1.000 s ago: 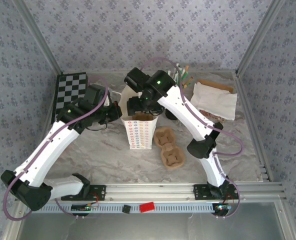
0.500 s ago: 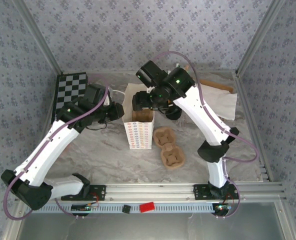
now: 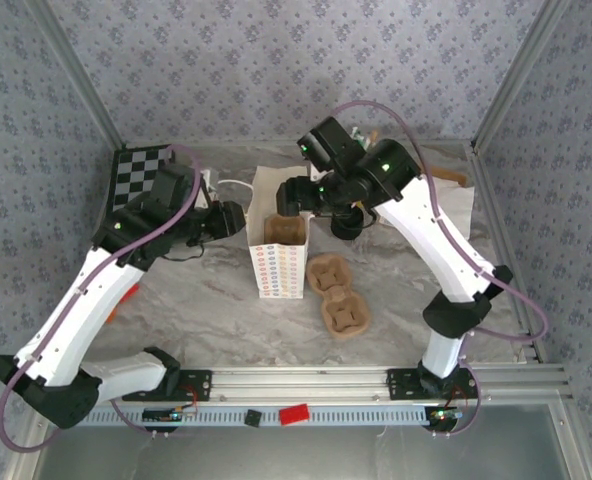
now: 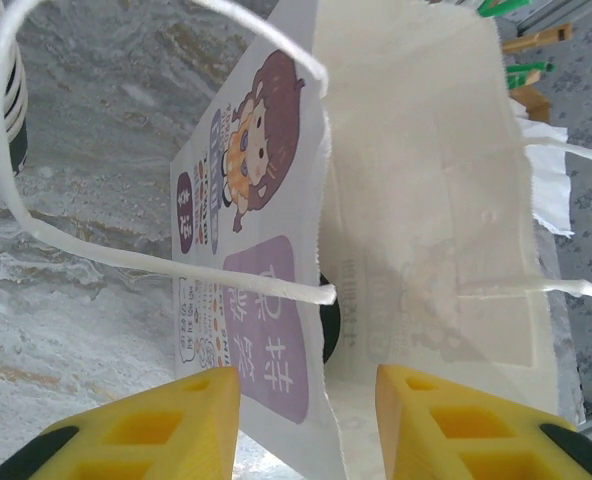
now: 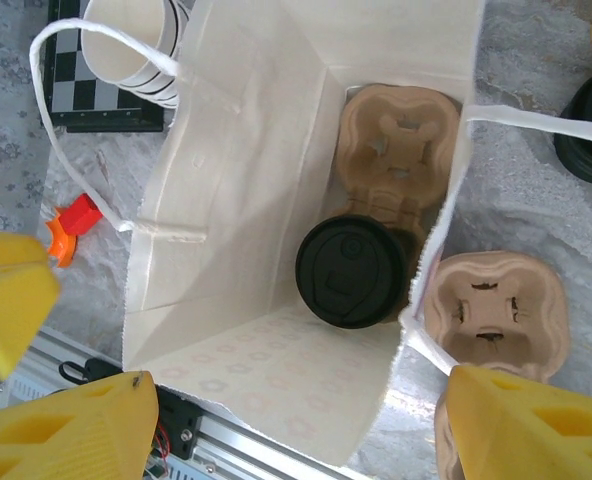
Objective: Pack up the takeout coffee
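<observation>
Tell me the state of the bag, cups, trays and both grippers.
Paper bag: upright, mouth open.
Coffee cup: lid on, in a tray slot inside the bag.
Tray in bag: other slot empty.
Tray on table: both slots empty.
Cup stack: nested, mouths up.
Left gripper: jaws open, nothing between them.
Right gripper: jaws open, above the bag.

a robotics lab test cell, staged rather than lived in. a white left arm (image 3: 81, 300) and right arm (image 3: 441, 250) are bolted to an aluminium rail (image 3: 316, 380) at the table's near edge, purple cables (image 3: 374, 103) looping off them. bare metal posts (image 3: 511, 73) frame flat panels of patterned wallpaper (image 3: 276, 60). the tabletop (image 3: 206, 300) is a marble-print sheet, and a checkerboard (image 3: 134, 172) lies at the far left.
</observation>
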